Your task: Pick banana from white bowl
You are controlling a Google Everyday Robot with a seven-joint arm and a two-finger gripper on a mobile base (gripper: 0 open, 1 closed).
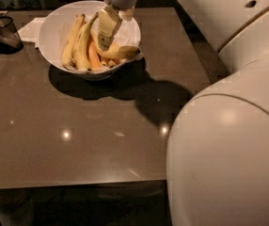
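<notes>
The white bowl (49, 28) stands at the back of the brown table (78, 140). The short plump yellow banana (119, 52) lies at the bowl's right rim. Longer pale bananas (78, 44) and an orange-tinted one (93, 56) lie to its left. My gripper (105, 34) reaches down into the bowl from above. It is just left of the plump banana's stem end and right against it. Its near fingertip is in full view in front of the fruit.
A dark glass container (3, 32) stands at the far left edge. A white napkin (30, 29) lies behind the bowl on the left. My pale arm and body (228, 126) fill the right side and cast a shadow right of the bowl.
</notes>
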